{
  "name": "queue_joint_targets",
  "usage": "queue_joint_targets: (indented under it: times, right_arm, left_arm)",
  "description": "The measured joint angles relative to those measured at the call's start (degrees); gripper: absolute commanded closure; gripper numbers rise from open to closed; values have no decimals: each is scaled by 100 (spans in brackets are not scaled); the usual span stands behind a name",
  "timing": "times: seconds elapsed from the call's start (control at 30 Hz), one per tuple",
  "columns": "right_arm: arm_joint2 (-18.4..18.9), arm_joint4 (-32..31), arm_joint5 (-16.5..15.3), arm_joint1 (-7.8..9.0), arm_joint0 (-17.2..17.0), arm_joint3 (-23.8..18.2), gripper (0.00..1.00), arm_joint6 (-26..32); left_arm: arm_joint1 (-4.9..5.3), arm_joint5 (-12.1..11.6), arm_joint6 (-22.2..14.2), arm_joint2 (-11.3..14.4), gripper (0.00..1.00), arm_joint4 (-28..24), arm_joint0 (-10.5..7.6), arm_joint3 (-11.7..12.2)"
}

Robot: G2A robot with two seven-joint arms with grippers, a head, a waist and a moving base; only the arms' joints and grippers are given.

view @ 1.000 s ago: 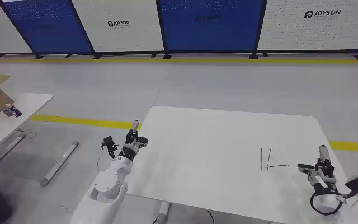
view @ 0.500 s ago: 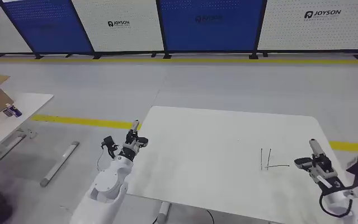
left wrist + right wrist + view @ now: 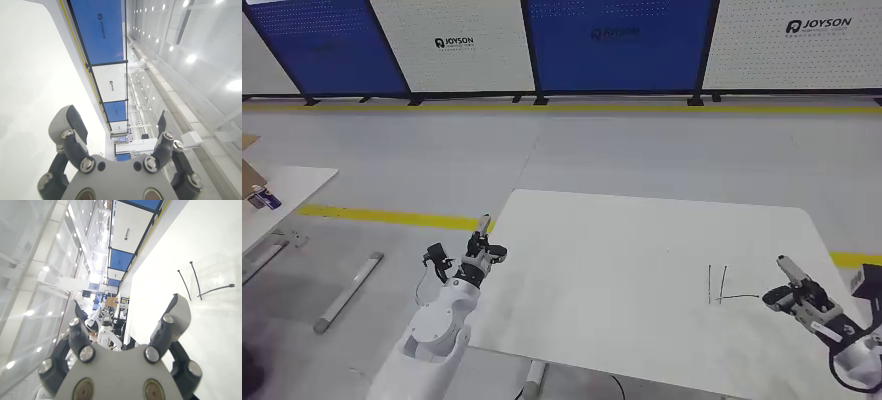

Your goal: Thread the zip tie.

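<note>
Black zip ties [image 3: 195,280]: 3 | left hand [image 3: 117,115] spread | right hand [image 3: 125,300] spread

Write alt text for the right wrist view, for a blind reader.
Three black zip ties lie loose on a white table, two side by side and a third crossing one near its tail. The right gripper is in the foreground, open and empty, short of the ties.

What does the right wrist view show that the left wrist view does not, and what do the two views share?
Right wrist view: three black zip ties lying on the table, two of them crossing, ahead of the open right gripper. Left wrist view: the open left gripper by the table's edge. Shared: the white table, blue and white panels and ceiling lights.
</note>
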Motion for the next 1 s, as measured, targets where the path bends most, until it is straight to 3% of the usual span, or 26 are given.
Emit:
queue_joint_targets:
  times: [0.07, 0.2, 0.3, 0.43, 0.57, 0.67, 0.87, 1.0]
  right_arm:
    - [30, 147, 187, 34, 209, 185, 0, 345]
    - [426, 924, 511, 136, 717, 552, 0, 1701]
    - [533, 874, 750, 228, 1023, 739, 0, 2402]
    - [347, 421, 1162, 364, 1596, 1236, 0, 3214]
    - [-56, -116, 1214, 439, 2214, 2004, 0, 3231]
    - [-336, -303, 1210, 451, 2474, 2457, 0, 3041]
    - [-701, -310, 1210, 473, 2686, 3083, 0, 3077]
    - [-762, -300, 1210, 479, 2688, 3146, 0, 3094]
  left_arm:
    - [0, 0, 0, 0, 0, 0, 0, 0]
    - [0, 0, 0, 0, 0, 0, 0, 0]
    - [0, 0, 0, 0, 0, 0, 0, 0]
    - [0, 0, 0, 0, 0, 0, 0, 0]
    - [0, 0, 0, 0, 0, 0, 0, 0]
    - [0, 0, 0, 0, 0, 0, 0, 0]
    - [0, 0, 0, 0, 0, 0, 0, 0]
    - [0, 0, 0, 0, 0, 0, 0, 0]
